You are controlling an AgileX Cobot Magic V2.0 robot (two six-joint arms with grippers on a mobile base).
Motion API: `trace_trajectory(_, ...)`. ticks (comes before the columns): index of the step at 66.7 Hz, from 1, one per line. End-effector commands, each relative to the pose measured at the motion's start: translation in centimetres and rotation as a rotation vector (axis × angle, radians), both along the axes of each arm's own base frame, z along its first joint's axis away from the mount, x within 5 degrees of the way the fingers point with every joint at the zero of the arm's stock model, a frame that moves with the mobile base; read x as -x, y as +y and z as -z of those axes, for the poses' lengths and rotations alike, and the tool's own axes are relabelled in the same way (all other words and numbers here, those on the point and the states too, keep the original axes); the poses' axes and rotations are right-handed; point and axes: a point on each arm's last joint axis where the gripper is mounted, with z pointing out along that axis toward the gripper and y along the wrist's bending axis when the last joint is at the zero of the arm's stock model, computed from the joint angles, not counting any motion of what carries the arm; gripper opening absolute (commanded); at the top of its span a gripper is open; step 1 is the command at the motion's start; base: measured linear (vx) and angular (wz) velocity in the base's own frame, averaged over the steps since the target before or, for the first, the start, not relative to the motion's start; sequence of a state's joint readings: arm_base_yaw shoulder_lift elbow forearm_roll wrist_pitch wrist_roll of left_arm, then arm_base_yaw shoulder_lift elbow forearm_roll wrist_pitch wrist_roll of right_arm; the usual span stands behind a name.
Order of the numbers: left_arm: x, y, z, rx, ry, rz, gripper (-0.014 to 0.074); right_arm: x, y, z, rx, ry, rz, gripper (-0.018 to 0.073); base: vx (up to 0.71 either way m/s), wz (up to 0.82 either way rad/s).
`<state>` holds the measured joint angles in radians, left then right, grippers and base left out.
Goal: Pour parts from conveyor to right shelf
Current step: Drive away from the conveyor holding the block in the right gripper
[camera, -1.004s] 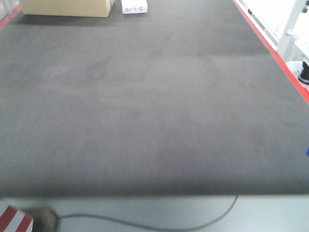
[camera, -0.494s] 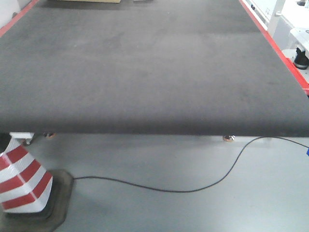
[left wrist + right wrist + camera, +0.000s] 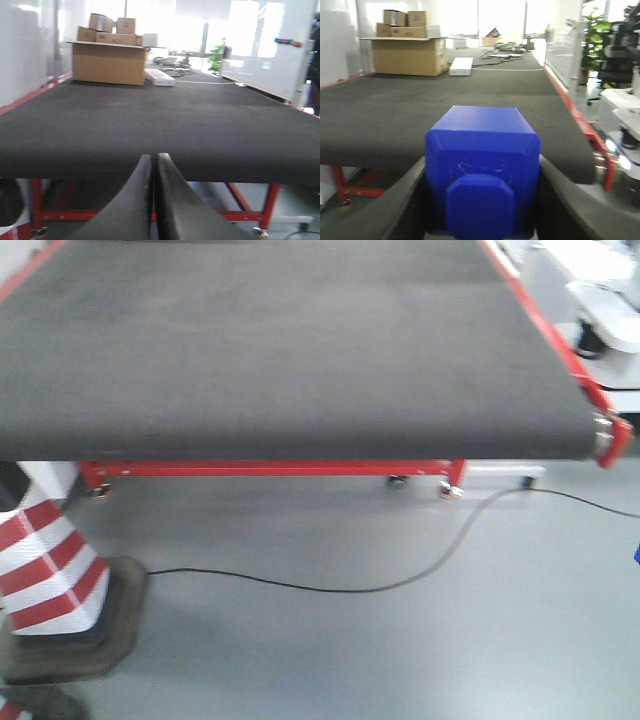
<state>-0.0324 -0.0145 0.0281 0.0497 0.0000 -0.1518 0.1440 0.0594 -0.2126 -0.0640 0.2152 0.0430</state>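
The conveyor (image 3: pixel 280 350) is a wide dark grey belt with red side edges, filling the upper part of the front view. It lies ahead of both wrists, as the left wrist view (image 3: pixel 165 120) and the right wrist view (image 3: pixel 385 115) show. My right gripper (image 3: pixel 482 165) is shut on the part, a bright blue block (image 3: pixel 482 150) with its stud facing the camera, held short of the belt's front edge. My left gripper (image 3: pixel 154 156) is shut with nothing in it, in front of the belt's edge. A blue sliver (image 3: pixel 636 555) shows at the front view's right border. The right shelf shows at the front view's upper right.
A red-and-white striped cone (image 3: pixel 45 570) on a black base stands at the lower left. A black cable (image 3: pixel 330 588) runs over the grey floor. The red frame (image 3: pixel 270 468) with casters sits under the belt. Cardboard boxes (image 3: pixel 107 62) and a white box (image 3: pixel 160 77) stand at the belt's far end.
The front view has drawn back from the conveyor. The belt's front edge has risen in the picture, and the red frame, more floor and more of the cone now show.
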Motion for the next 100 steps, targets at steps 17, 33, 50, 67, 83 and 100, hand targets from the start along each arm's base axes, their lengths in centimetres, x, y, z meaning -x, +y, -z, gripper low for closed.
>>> trace_trajectory(17, 0.03, -0.05, 0.14, 0.018, -0.062, 0.009, -0.0006, 0.13, 0.01, -1.62, 0.003, -0.102, -0.001, -0.0004, -0.18, -0.79)
trace_trajectory(33, 0.03, -0.05, 0.14, 0.018, -0.062, 0.009, -0.0006, 0.13, 0.01, -1.62, 0.003, -0.102, -0.001, -0.0004, -0.19, -0.98)
trace_trajectory(50, 0.03, -0.05, 0.14, 0.018, -0.062, 0.009, -0.0006, 0.13, 0.01, -1.62, 0.003, -0.102, -0.001, -0.0004, -0.2, -0.8)
trace_trajectory(67, 0.03, -0.05, 0.14, 0.018, -0.062, 0.009, -0.0006, 0.13, 0.01, -1.62, 0.003, -0.102, -0.001, -0.0004, -0.19, -0.72)
trace_trajectory(83, 0.03, -0.05, 0.14, 0.018, -0.062, 0.009, -0.0006, 0.13, 0.01, -1.62, 0.003, -0.102, -0.001, -0.0004, -0.19, -0.79)
trace_trajectory(100, 0.03, -0.05, 0.14, 0.018, -0.062, 0.009, -0.0006, 0.13, 0.01, -1.62, 0.003, -0.102, -0.001, -0.0004, -0.15, -0.9)
